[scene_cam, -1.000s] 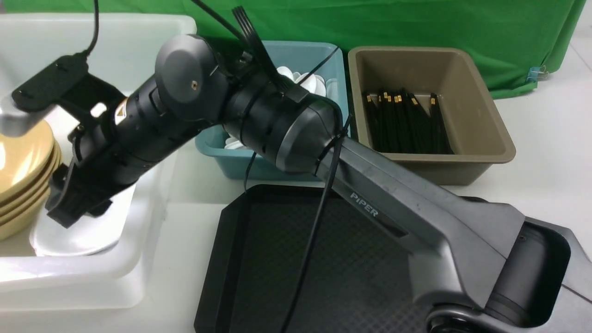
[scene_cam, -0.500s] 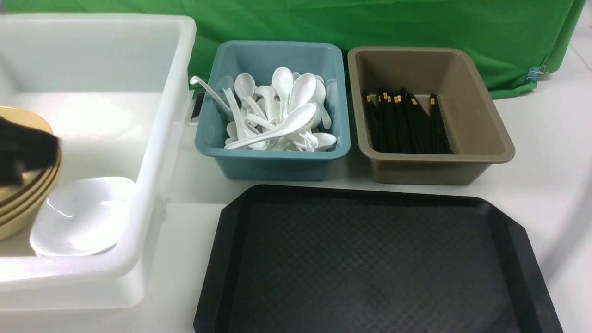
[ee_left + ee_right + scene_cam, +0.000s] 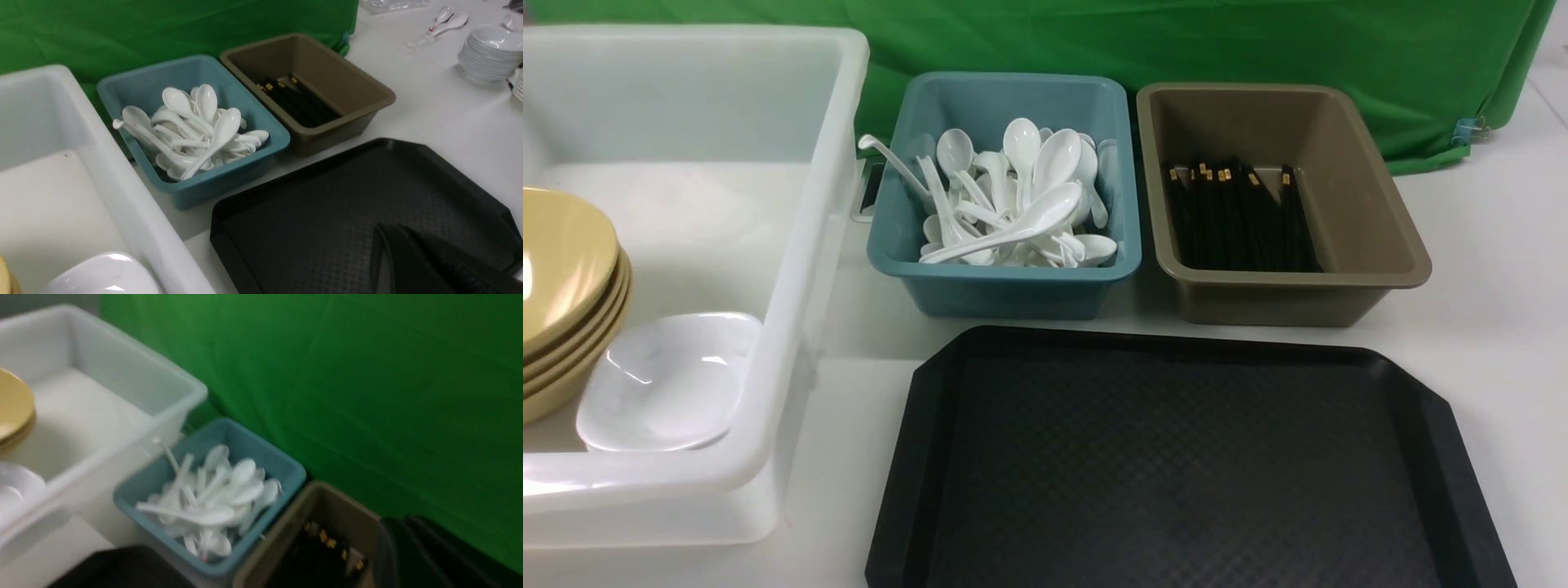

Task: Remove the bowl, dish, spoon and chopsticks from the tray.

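Three tubs sit behind the bare tray (image 3: 1176, 465).
Bowls (image 3: 564, 278) and dish (image 3: 666, 380) lie in the white tub (image 3: 792, 269), left of tray; spoons (image 3: 1013, 204) in blue, chopsticks (image 3: 1237, 216) pointing away from tray in brown. Both claws closed, empty.

On my white table (image 3: 1486, 269), a black diamond-textured plastic tray (image 3: 1176, 465) sits nearest me, with white (image 3: 792, 269), blue (image 3: 1005, 282) and brown (image 3: 1290, 294) plastic tubs behind it.
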Robot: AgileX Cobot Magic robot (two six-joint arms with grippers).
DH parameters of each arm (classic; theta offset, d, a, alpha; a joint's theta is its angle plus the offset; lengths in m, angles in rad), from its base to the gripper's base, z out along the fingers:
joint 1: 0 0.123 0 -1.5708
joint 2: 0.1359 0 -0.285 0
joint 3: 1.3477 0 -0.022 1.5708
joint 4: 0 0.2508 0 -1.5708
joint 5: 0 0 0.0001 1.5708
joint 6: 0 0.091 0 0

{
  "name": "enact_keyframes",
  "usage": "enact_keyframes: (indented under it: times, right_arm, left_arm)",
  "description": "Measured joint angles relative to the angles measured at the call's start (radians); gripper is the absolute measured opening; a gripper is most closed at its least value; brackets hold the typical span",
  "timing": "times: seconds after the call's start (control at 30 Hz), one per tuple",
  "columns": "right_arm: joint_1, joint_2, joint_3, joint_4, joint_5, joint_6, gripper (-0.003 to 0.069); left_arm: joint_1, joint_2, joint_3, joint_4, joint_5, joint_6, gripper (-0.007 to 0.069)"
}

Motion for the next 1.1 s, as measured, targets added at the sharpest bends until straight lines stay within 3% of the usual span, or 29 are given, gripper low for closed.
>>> enact_keyframes:
  times: [0.07,0.1,0.13,0.23,0.47,0.63,1.1]
  right_arm:
    - [0.0,-0.2,0.316,-0.064,-0.12,0.093,0.0003]
    - [0.0,-0.215,0.316,-0.069,-0.132,0.093,0.0003]
    - [0.0,-0.343,0.526,-0.119,-0.238,0.156,0.0004]
    - [0.0,-0.594,0.848,-0.205,-0.478,0.264,0.0004]
    - [0.0,-1.024,1.38,-0.3,-0.93,0.448,0.0004]
    - [0.0,-1.185,1.507,-0.31,-1.012,0.503,0.0006]
    - [0.0,-1.176,1.524,-0.313,-1.011,0.515,0.0052]
  left_arm:
    - [0.0,-0.083,0.06,0.007,-0.032,-0.039,-0.0018]
    - [0.0,-0.089,0.071,0.007,-0.038,-0.043,-0.0018]
    - [0.0,-0.131,0.117,0.006,-0.068,-0.072,-0.0018]
    - [0.0,-0.198,0.21,-0.006,-0.17,-0.103,-0.0018]
    - [0.0,-0.236,0.393,-0.024,-0.401,-0.111,-0.0018]
    - [-0.001,-0.235,0.497,-0.027,-0.49,-0.112,-0.0018]
    - [-0.002,-0.237,0.529,0.006,-0.547,-0.114,-0.0018]
